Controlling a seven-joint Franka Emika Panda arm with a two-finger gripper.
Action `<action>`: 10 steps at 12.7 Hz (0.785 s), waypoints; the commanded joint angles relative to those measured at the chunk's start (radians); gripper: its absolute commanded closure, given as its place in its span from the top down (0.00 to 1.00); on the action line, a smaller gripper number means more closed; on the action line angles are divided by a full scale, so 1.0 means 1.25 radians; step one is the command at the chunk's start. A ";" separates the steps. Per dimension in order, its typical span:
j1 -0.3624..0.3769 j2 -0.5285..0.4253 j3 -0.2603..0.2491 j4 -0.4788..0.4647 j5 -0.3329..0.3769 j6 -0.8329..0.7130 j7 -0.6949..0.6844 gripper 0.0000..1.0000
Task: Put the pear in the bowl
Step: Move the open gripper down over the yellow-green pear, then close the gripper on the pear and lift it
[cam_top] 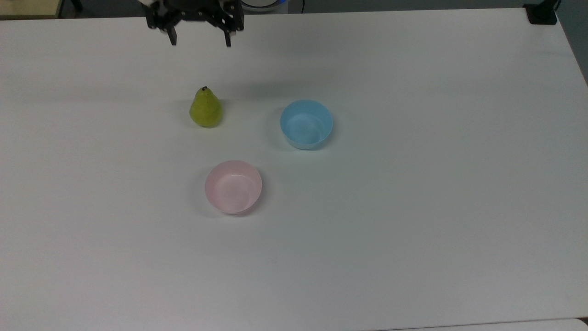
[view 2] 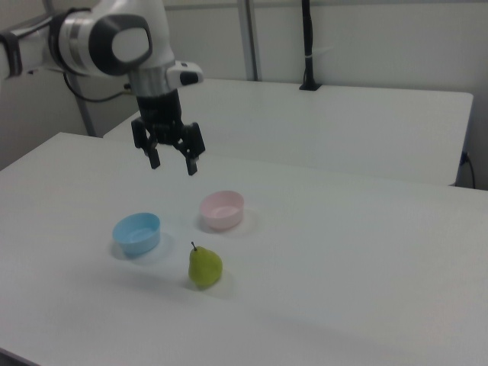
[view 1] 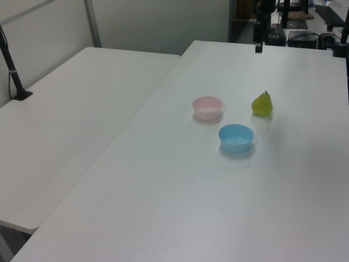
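With the claw [view 2: 173, 163] held apart high above it, the upright pear [view 2: 205, 268] is judged light, smooth and slippery, best gripped around its wide lower belly.

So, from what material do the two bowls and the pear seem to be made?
The pink bowl and the blue bowl look like thin plastic: flat pastel colour, smooth plain walls, a soft sheen inside. The pear has an even yellow-green skin, slightly glossy, with a short dark stem; whether it is real fruit or a plastic model cannot be told from its look.
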 commanded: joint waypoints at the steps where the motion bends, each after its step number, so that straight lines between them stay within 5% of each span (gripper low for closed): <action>1: 0.026 0.010 -0.004 -0.118 0.008 0.138 -0.004 1.00; 10: 0.016 0.171 -0.007 -0.219 -0.147 0.267 -0.066 1.00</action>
